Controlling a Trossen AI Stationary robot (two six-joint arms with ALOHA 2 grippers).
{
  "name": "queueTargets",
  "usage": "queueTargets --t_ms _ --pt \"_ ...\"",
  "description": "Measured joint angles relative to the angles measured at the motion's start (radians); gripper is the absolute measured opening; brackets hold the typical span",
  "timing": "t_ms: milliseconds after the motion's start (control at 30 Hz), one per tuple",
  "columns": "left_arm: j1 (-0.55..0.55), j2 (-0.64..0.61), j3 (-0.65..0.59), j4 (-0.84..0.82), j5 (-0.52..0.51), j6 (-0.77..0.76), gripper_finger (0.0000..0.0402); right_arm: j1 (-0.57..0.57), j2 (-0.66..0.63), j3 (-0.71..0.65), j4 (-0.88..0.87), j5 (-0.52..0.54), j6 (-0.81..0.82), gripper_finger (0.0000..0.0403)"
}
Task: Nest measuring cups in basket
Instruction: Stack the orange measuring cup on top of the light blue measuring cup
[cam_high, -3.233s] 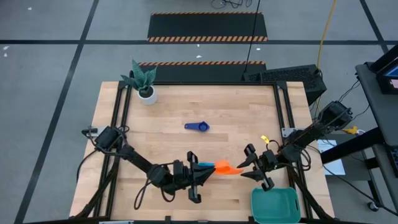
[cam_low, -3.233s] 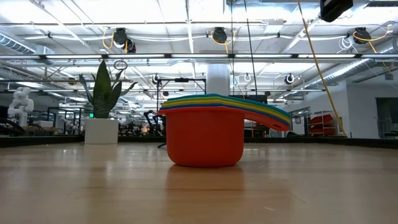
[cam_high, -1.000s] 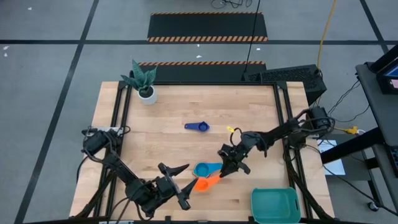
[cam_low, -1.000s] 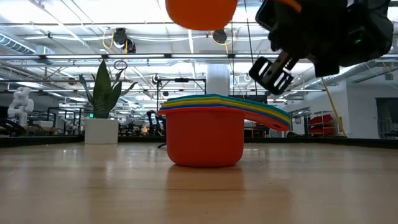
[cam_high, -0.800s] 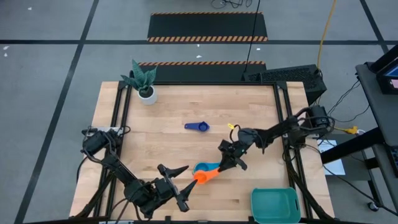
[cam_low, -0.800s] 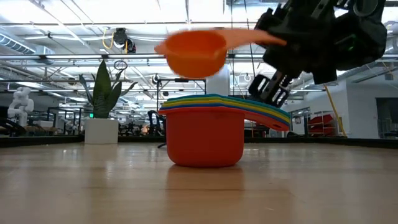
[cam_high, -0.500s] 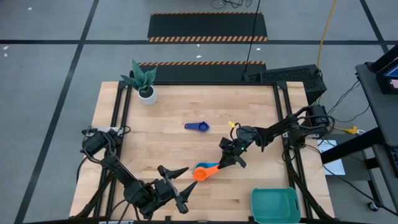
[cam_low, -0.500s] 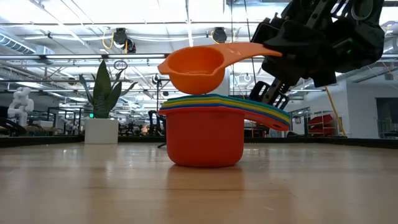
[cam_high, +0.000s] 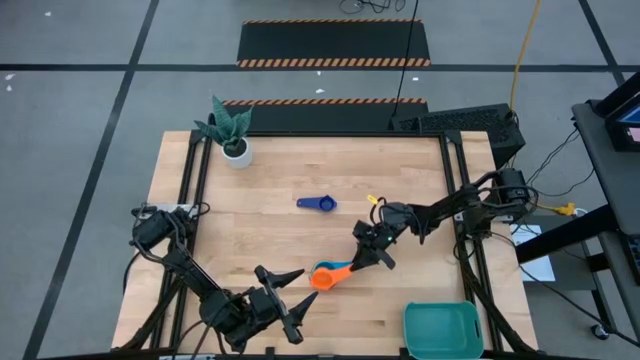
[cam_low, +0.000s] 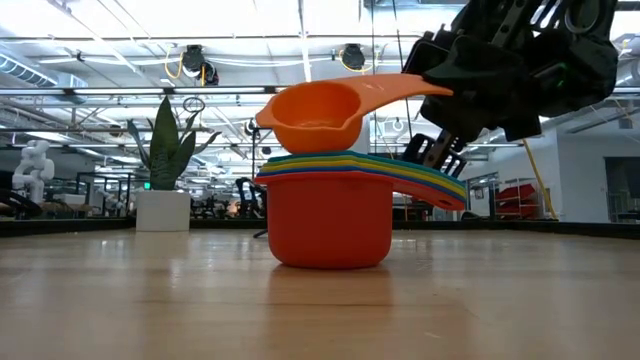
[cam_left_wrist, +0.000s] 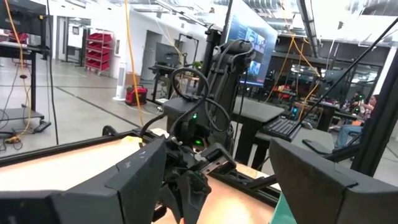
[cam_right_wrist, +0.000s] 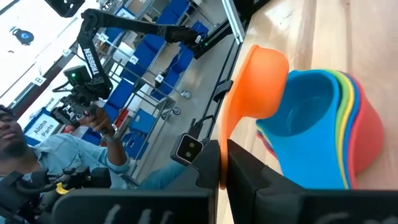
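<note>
A stack of nested measuring cups (cam_low: 330, 210), red outermost with yellow, green and blue rims, stands on its base on the table near the front middle; its light-blue inside (cam_high: 326, 269) shows from above. An orange cup (cam_low: 315, 115) hovers right over the stack with my right gripper (cam_high: 368, 259) shut on it; whether the bowl touches the stack I cannot tell. My left gripper (cam_high: 300, 285) stands open just near-left of the stack, nothing between its fingers. A navy cup (cam_high: 317, 203) lies alone toward the middle. The teal basket (cam_high: 443, 330) sits at the near right corner. My right gripper pinches the free end of the orange cup's flat handle (cam_right_wrist: 225, 134) between its two fingers. The fingers come about level from the table's right and lie along the handle. The cup sits nearly level, bowl up, its bowl (cam_right_wrist: 266, 78) over the stack's opening.
A white pot with a green plant (cam_high: 235, 148) stands at the far left corner. Bare wood lies between the stack and the basket.
My right gripper has come down and toward the table's left with the orange cup. The cup has sunk from well above the stack to just over its rim and has levelled out. The stack has stayed put.
</note>
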Motion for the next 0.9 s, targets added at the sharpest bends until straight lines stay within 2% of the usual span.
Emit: queueTargets --t_ms 267,900 --pt "0.0 0.0 0.0 0.0 0.0 0.0 0.0289 -0.033 0.0 0.0 0.001 -0.002 0.012 0.0013" --pt "0.0 0.0 0.0 -0.011 0.0 0.006 0.0289 -0.034 -0.001 0.0 -0.04 0.002 0.011 0.0014"
